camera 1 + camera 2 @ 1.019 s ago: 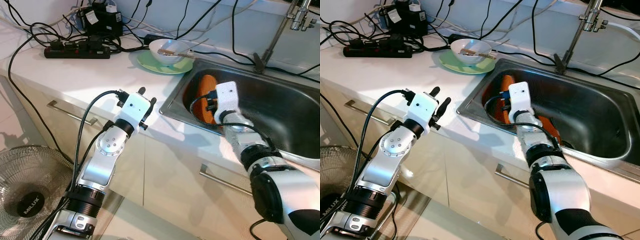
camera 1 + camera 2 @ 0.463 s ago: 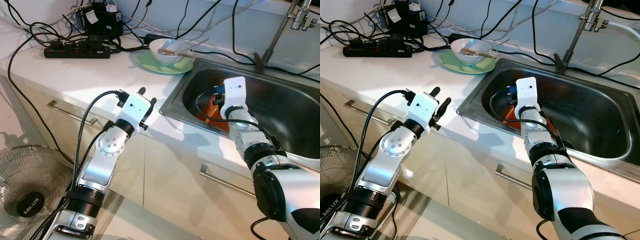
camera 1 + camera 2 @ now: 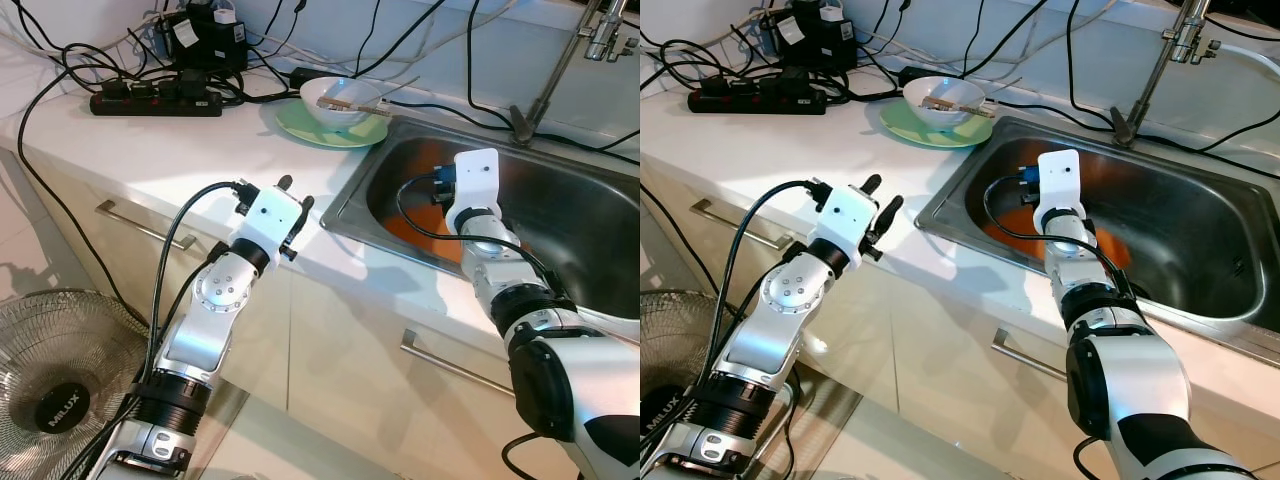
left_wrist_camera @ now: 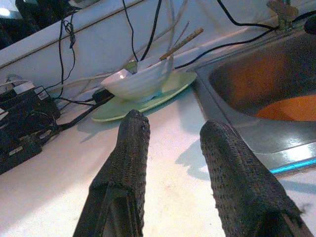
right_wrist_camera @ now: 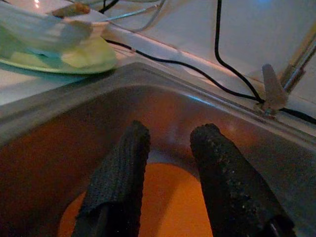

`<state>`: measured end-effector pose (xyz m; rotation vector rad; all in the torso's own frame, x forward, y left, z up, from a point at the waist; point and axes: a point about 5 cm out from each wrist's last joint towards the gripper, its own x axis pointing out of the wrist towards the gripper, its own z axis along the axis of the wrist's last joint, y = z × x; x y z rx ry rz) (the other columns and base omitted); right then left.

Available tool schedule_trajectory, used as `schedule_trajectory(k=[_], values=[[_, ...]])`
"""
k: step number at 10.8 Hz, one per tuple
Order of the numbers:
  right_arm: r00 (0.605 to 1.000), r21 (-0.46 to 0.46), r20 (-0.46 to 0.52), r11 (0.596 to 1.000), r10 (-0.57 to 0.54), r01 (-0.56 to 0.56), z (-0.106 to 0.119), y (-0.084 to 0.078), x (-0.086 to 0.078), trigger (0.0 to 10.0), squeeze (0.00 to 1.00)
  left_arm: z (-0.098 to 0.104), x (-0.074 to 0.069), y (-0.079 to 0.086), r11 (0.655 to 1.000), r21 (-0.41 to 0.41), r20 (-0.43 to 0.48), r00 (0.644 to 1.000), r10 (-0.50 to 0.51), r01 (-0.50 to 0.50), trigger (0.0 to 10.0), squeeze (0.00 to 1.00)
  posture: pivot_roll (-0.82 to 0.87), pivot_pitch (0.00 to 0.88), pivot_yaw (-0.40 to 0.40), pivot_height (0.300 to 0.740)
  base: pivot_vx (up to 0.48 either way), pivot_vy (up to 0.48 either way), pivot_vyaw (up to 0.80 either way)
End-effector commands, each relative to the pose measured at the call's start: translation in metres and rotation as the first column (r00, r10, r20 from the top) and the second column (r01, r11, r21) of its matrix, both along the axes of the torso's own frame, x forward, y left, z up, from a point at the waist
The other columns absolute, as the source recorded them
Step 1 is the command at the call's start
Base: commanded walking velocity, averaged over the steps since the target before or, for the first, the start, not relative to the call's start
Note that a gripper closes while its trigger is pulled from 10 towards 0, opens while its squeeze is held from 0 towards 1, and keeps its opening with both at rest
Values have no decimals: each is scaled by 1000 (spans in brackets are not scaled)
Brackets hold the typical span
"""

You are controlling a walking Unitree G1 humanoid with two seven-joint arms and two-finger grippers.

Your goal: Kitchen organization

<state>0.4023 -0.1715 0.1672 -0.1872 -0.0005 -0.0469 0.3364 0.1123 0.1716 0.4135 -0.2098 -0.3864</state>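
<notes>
R gripper (image 5: 168,148) hangs above sink (image 3: 560,215), fingers spread, gripping nothing. Orange plate (image 5: 168,197) lies flat on sink floor right below and just ahead of the tips; no contact. L gripper (image 4: 173,143) rests over countertop (image 3: 200,140), fingers apart, empty; white bowl (image 4: 138,79) on green plate (image 4: 118,108) sits ahead of it, well apart.
</notes>
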Motion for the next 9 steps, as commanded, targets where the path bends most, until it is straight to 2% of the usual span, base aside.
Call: schedule_trajectory(k=[1, 3, 5, 7, 9], values=[[998, 22, 59, 1000, 15, -16, 13, 4, 3, 10000, 0, -5, 0, 1, 1000, -6, -5, 1000, 14, -15, 10000, 0, 254, 40, -73, 725, 0, 0, 0], [988, 39, 134, 996, 71, -77, 18, 17, 2, 10000, 0, -3, 0, 5, 996, -64, 48, 996, 72, -69, 10000, 0, 250, 41, -74, 725, 0, 0, 0], [962, 86, 244, 986, 121, -146, 20, 26, -5, 10000, 0, 0, 0, 11, 978, -164, 96, 985, 142, -126, 10000, 0, 240, 41, -75, 725, 0, 0, 0], [942, 99, 315, 983, 114, -152, 18, 25, -13, 10000, 0, 3, 1, 14, 966, -213, 112, 979, 171, -145, 10000, 0, 224, 37, -72, 725, 0, 0, 0], [939, 131, 339, 985, 65, -116, 7, 19, -25, 10000, 0, 6, 2, 16, 950, -254, 139, 965, 221, -181, 10000, 0, 216, 25, -65, 725, 0, 0, 0]])
